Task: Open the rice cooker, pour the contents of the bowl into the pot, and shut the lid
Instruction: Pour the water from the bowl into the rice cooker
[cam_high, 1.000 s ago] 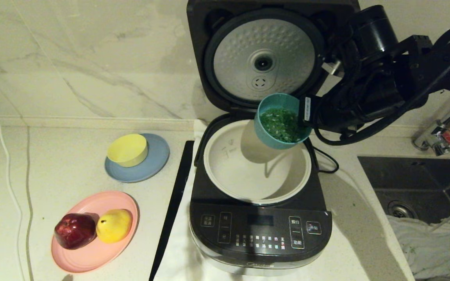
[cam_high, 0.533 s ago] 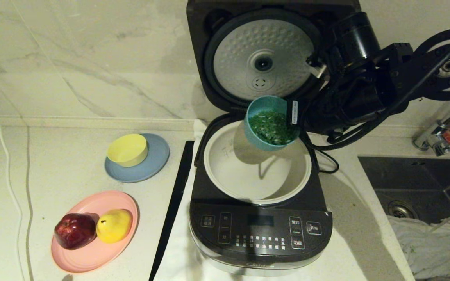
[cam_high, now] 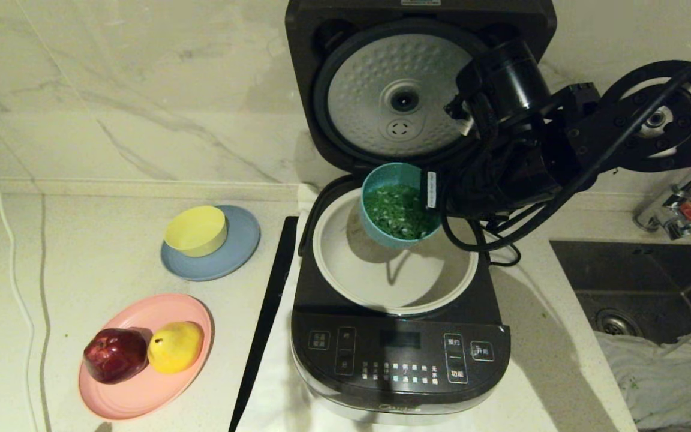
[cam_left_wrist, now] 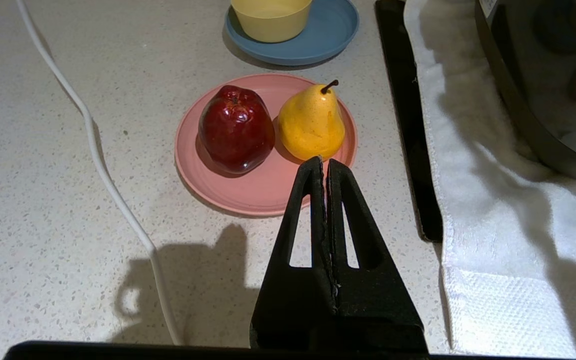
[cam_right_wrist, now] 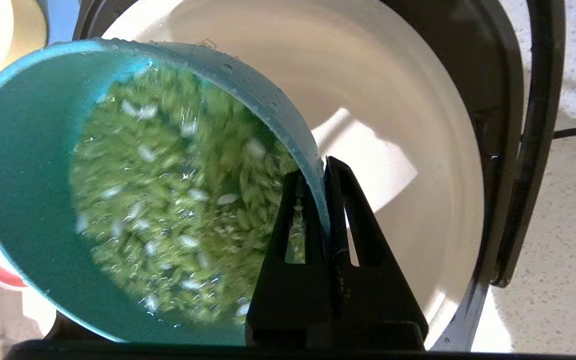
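Head view overhead, right wrist close above the pot (cam_right_wrist: pixel 418 165), both sharing it

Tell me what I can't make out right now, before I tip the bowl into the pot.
- Pot floor under the bowl: covered by the bowl in the head view and right wrist view.
- Right gripper's upper body: in the head view, blends into its own arm and cables.
- Contents: blurred in the right wrist view.
- Rice cooker panel labels: too small to read.
- Lid outer top: faces away.
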Available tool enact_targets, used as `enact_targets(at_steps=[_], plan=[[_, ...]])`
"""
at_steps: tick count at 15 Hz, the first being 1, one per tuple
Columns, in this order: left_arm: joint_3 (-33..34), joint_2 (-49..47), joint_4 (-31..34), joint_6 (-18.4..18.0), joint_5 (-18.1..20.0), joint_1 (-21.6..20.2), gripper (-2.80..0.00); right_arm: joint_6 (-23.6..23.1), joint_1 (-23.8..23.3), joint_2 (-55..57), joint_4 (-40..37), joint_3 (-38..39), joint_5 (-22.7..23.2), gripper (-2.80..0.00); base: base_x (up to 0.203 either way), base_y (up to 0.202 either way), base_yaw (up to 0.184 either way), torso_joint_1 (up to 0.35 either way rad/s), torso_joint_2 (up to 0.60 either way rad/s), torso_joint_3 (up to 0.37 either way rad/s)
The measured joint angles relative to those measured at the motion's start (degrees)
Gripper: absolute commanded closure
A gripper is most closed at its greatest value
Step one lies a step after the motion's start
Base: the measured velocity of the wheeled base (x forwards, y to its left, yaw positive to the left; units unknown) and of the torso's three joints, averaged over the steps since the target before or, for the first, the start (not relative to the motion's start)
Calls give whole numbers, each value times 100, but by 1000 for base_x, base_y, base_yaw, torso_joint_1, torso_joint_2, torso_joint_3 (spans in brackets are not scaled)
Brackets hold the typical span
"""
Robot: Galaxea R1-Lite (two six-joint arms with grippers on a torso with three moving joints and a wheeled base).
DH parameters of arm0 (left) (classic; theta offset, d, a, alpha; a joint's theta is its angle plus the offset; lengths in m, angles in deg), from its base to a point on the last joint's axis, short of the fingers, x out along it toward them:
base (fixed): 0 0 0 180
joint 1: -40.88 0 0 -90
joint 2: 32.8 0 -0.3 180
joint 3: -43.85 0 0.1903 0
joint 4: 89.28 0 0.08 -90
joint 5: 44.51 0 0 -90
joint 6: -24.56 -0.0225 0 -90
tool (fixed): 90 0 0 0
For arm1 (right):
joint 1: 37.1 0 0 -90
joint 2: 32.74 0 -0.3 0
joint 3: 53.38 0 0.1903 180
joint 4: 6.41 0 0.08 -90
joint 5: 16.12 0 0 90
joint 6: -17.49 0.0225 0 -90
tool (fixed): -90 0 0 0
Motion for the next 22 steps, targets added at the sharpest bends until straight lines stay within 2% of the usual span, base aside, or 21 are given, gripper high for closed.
enact_targets(at_steps=[2, 6, 10, 13, 15, 17, 19, 22], plan=[[0, 0, -1, -1, -6, 0, 0, -7, 53, 50, 33, 0, -287, 0, 0, 0, 0, 0, 0, 0], [0, 0, 0, -2, -1, 0, 0, -27, 209, 154, 166, 0, -1265, 0, 0, 0, 0, 0, 0, 0], [0, 0, 2, -2, 0, 0, 0, -90, 433, 182, 390, 101, -1970, 0, 0, 0, 0, 0, 0, 0], [0, 0, 1, 0, 0, 0, 0, -148, 600, 201, 1017, 416, -2393, 0, 0, 0, 0, 0, 0, 0], [0, 0, 0, -1, -3, 0, 0, -292, 663, 195, 1858, 927, -2691, 0, 0, 0, 0, 0, 0, 0], [0, 0, 2, 0, -6, 0, 0, -661, 725, 150, 2965, 1650, -2935, 0, 0, 0, 0, 0, 0, 0], [0, 0, 0, 0, -2, 0, 0, -1258, 772, 108, 4380, 2406, -3104, 0, 0, 0, 0, 0, 0, 0], [0, 0, 0, -2, -8, 0, 0, -2530, 792, 121, 6815, 3428, -3195, 0, 0, 0, 0, 0, 0, 0]])
